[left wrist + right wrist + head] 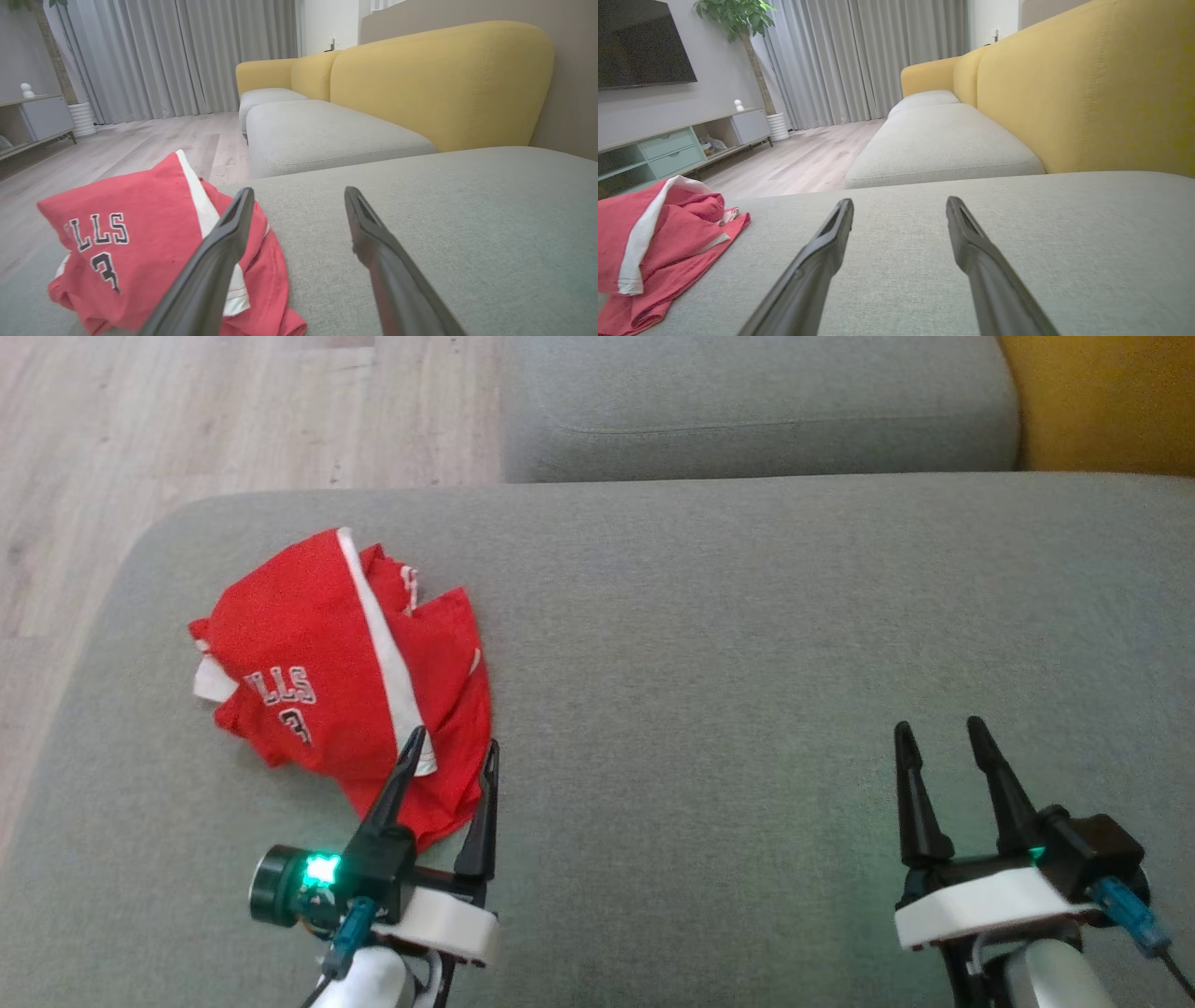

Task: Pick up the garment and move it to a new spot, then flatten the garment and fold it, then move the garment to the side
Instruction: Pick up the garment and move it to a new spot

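Since the crumpled red garment [308, 681] lies on the left of the grey sofa cushion [700, 663], the left claw [455, 739], spread over its near-right edge, should dip and bite a full fold. The right claw [938, 724], also spread, hangs well apart. The garment's white stripe [378, 635] marks the long axis, far to near, leaning right.

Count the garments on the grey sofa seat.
1. The red jersey lies crumpled at the left end of the seat by the left gripper; anything beneath it would be hidden.
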